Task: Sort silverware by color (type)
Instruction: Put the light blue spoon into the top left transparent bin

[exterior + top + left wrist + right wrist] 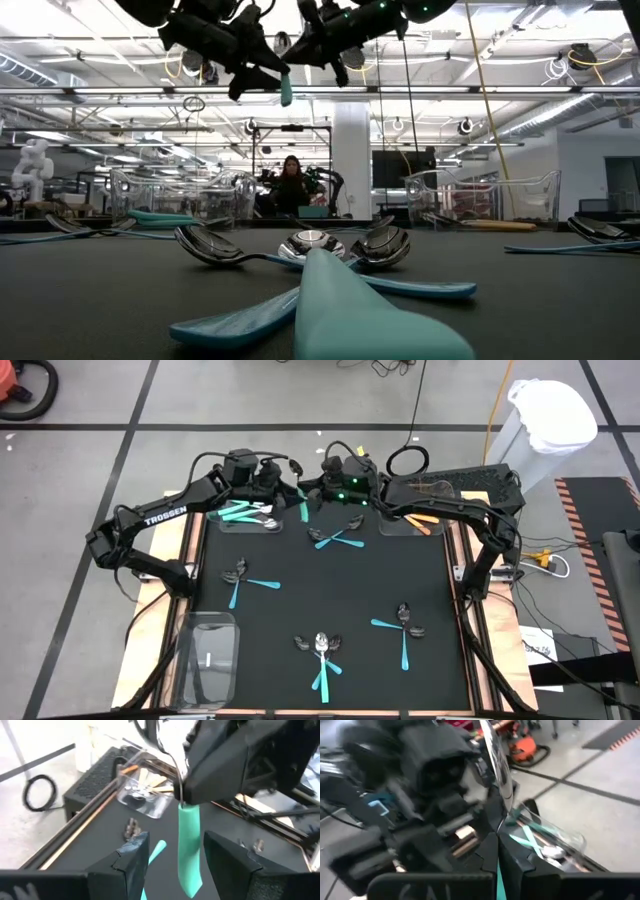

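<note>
A teal-handled piece of silverware (pixel 303 510) hangs in the air over the far middle of the black mat (pixel 300 605), with my right gripper (pixel 318 488) shut on it. Its shiny head (pixel 497 765) stands above the fingers. My left gripper (pixel 176 840) is open. Its two fingers stand on either side of the hanging teal handle (pixel 189 850), apart from it. A clear bin (pixel 245 515) at the far left holds teal pieces, and another (pixel 415 520) at the far right holds orange ones. Small heaps of teal silverware (pixel 335 538) lie on the mat. My right gripper pinches the piece between its two fingers at the top of the teal handle (pixel 186 809), where it meets the metal neck. The fingers come about level from the table's right and lie across it. The piece is upright and lifted clear, its handle hanging below the fingers.
More teal heaps lie at the mat's left (pixel 245 578), right (pixel 400 625) and near middle (pixel 320 655). A clear bin (pixel 210 655) stands at the near left corner. A person (pixel 292 185) shows far back in the room.
</note>
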{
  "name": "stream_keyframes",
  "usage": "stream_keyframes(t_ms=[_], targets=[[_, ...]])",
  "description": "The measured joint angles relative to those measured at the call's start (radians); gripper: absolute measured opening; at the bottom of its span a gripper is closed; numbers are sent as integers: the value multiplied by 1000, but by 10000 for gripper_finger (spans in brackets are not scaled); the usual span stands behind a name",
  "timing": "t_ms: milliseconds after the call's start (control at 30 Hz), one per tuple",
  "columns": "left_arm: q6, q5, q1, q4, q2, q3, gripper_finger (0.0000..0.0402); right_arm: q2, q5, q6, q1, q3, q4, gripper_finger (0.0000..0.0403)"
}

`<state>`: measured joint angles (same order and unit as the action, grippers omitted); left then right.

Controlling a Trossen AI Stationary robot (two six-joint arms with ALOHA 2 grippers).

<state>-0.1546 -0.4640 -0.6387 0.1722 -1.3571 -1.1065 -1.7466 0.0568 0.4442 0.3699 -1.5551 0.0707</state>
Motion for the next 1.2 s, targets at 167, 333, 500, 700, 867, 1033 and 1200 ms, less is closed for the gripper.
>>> stream_keyframes(t_ms=[167,333,500,700,867,1033,1200], targets=[[4,-16,9,-8,1,0,167,1,43,-12,-7,0,39,0],[4,-17,9,-6,1,0,82,1,44,-12,-7,0,32,3],[37,-16,2,32,1,-2,43,1,28,41,-5,0,8,20],[245,270,-51,401,14,-55,47,3,-27,81,-7,-2,-107,50],[430,716,-80,676,16,-88,51,3,-30,92,-12,-2,-202,69],[593,795,-113,705,14,-51,53,3,-30,77,-13,-2,-218,75],[633,790,-145,706,-8,-41,65,3,-29,71,-12,-2,-229,75]])
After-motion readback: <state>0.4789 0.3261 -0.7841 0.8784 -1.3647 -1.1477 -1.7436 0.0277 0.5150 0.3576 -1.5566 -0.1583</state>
